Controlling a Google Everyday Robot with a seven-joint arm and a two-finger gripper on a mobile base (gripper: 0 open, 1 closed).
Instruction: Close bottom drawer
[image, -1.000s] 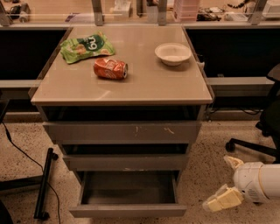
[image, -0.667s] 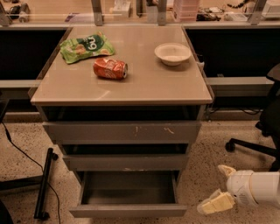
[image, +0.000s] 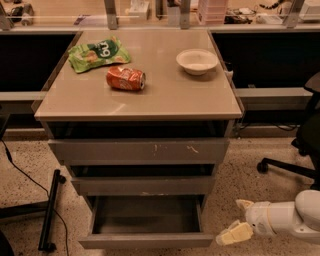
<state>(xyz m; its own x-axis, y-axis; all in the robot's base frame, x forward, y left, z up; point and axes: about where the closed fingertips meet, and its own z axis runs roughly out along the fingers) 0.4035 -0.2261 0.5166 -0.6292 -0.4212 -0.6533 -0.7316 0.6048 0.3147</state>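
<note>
The bottom drawer is pulled out from the grey cabinet, its plain flat front near the lower edge of the camera view and its grey box interior showing bare. Above it sit the middle drawer and the tall top drawer with pale scratch marks. My gripper hovers low at the right, just beyond the drawer front's right corner, pointing left. Its two pale fingers are spread apart with nothing between them.
On the cabinet top lie a green snack bag, a red can on its side and a white bowl. An office chair base stands at the right. A black stand and cable lie on the floor at left.
My gripper has moved left and slightly down, closer to the right corner of the bottom drawer's front. The drawer has not moved.
</note>
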